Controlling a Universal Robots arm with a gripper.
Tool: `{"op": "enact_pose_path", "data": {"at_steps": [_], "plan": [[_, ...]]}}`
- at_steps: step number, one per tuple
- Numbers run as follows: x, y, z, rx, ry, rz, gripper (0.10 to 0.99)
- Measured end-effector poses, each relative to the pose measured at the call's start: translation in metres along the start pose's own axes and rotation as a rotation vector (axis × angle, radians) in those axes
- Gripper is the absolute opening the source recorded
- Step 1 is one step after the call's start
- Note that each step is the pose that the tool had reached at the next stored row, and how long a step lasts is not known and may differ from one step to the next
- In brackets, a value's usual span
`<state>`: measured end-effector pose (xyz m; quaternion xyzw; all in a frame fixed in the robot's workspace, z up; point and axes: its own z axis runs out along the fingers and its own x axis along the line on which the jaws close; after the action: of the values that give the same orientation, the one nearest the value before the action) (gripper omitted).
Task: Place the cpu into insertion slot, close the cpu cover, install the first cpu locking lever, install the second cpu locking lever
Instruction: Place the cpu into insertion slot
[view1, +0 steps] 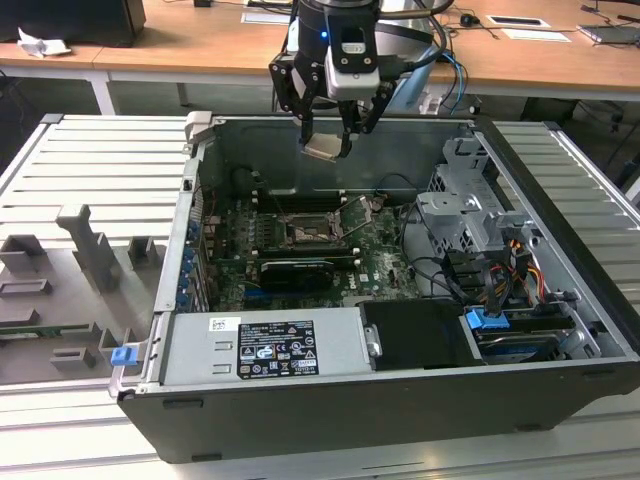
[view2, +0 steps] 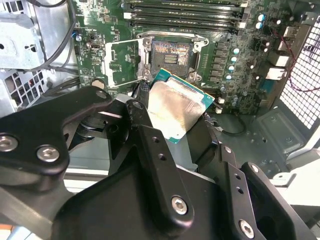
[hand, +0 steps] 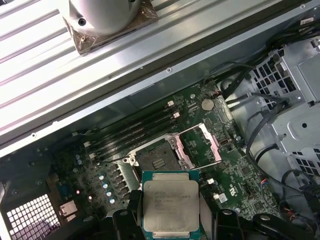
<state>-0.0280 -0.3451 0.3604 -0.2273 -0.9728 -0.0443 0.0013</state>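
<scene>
My gripper (view1: 328, 138) hangs above the open computer case, shut on the cpu (view1: 322, 149). The chip is held tilted, well above the board. In both wrist views the cpu (view2: 175, 107) (hand: 170, 207) sits between the black fingers (view2: 145, 135), pale metal face showing. Below it lies the insertion slot (view1: 304, 232) (view2: 172, 56) (hand: 156, 161), a dark square socket on the green board with nothing in it. The cpu cover (view1: 360, 220) (view2: 121, 63) (hand: 200, 147) is swung open and stands up beside the socket. I can make out the locking levers.
The case walls (view1: 200, 180) ring the board. A long black card (view1: 297, 272) lies in front of the socket and memory slots (view2: 185, 15) behind it. The power supply (view1: 265, 345), drive cage (view1: 465, 215) and cables (view1: 480, 280) fill the exterior view's right and front.
</scene>
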Motion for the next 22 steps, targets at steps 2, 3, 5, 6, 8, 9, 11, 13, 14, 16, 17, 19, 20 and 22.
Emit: {"op": "enact_pose_path", "data": {"at_steps": [2,3,5,6,8,9,11,13,14,16,17,19,20,22], "plan": [[0.0000,0.0000,0.0000,0.000,-0.0003,0.003,0.545],[0.0000,0.0000,0.0001,0.000,-0.0004,0.004,0.545],[0.0000,0.0000,0.0001,0.000,-0.0006,0.007,0.545],[0.0000,0.0000,0.0001,0.000,-0.0007,0.008,0.545],[0.0000,0.0000,0.0002,0.000,-0.0010,0.011,0.545],[0.0000,0.0000,0.0002,0.000,-0.0011,0.013,0.545],[0.0000,0.0000,0.0003,0.000,-0.0015,0.017,0.545],[0.0000,0.0000,0.0004,0.000,-0.0018,0.021,0.545],[0.0000,0.0000,0.0004,-0.001,-0.0020,0.023,0.545],[0.0000,-0.0001,0.0005,-0.001,-0.0024,0.027,0.545],[0.0000,-0.0001,0.0006,-0.001,-0.0026,0.030,0.545],[0.0000,-0.0001,0.0007,-0.001,-0.0031,0.035,0.545],[0.0000,-0.0001,0.0008,-0.001,-0.0035,0.040,0.545],[0.0000,-0.0001,0.0010,-0.001,-0.0040,0.047,0.545]]}}
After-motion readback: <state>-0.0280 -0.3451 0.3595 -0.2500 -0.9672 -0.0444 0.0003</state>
